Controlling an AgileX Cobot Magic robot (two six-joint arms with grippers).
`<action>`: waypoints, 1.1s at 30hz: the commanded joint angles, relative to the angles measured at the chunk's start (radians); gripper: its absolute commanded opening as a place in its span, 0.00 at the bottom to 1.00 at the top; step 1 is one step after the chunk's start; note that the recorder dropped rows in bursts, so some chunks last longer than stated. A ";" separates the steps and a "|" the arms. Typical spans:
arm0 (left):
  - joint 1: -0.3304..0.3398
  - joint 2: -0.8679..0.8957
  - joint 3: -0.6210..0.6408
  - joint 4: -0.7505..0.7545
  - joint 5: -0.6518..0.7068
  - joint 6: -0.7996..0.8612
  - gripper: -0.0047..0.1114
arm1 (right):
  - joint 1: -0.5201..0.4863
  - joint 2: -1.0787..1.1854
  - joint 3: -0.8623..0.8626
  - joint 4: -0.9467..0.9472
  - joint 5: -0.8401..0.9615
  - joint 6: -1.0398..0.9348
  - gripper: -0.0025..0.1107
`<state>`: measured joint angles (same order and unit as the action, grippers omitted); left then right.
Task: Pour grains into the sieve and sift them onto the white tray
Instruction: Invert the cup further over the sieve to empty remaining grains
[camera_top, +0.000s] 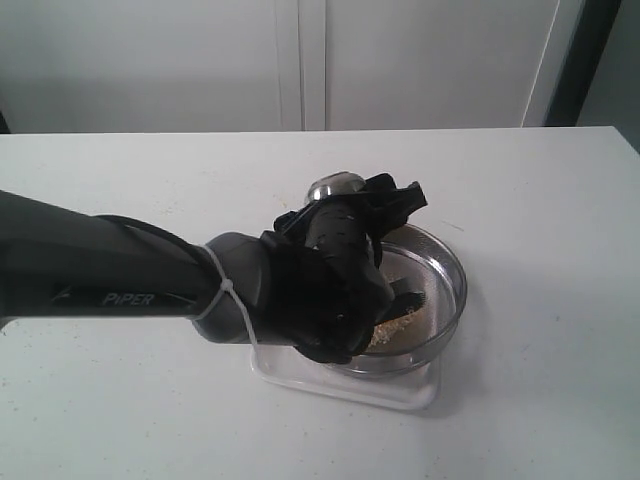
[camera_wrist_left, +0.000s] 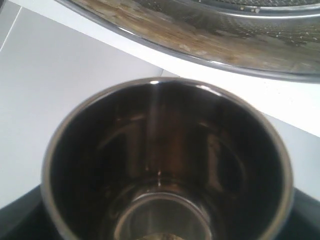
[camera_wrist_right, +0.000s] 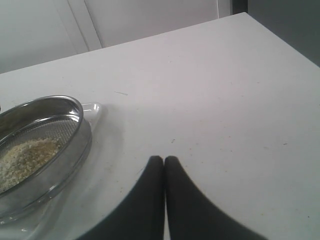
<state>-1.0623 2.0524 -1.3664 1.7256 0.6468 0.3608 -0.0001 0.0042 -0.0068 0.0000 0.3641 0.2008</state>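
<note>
Exterior view: the left arm (camera_top: 110, 280) is reaching in across the white table (camera_top: 540, 200), and the left gripper (camera_top: 345, 240), wrapped in a loose black cover (camera_top: 395, 200), is hanging at the left edge of the sieve (camera_top: 445, 270). Its jaws are standing wide and clamping a steel cup (camera_top: 335, 186). The cup is tipped, its rounded base showing above the gripper.

Left wrist view: the camera is looking straight into the cup's mouth, which is filling most of the picture. The shiny wall of the sieve is curving past just beyond the cup's rim.

The sieve is sitting on the white tray (camera_top: 400, 395), whose rounded corner and low rim are showing from under it. The grains (camera_top: 400, 322) are lying in a small yellowish heap on the mesh, toward the side below the left gripper. Whether any are falling through to the tray cannot be told.

Right wrist view: the right gripper (camera_wrist_right: 164, 162) is hanging above bare table well apart from the sieve. Its two fingers are pressing together and gripping nothing.
</note>
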 joint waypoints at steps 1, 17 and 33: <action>-0.006 -0.006 -0.003 0.019 0.035 0.006 0.04 | 0.001 -0.004 0.007 0.000 -0.014 0.002 0.02; -0.023 -0.017 -0.003 0.019 0.103 0.047 0.04 | 0.001 -0.004 0.007 0.000 -0.014 0.002 0.02; -0.026 -0.017 -0.003 0.019 0.110 0.035 0.04 | 0.001 -0.004 0.007 0.000 -0.014 0.002 0.02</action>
<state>-1.0819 2.0524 -1.3664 1.7256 0.7317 0.4031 -0.0001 0.0042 -0.0068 0.0000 0.3641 0.2008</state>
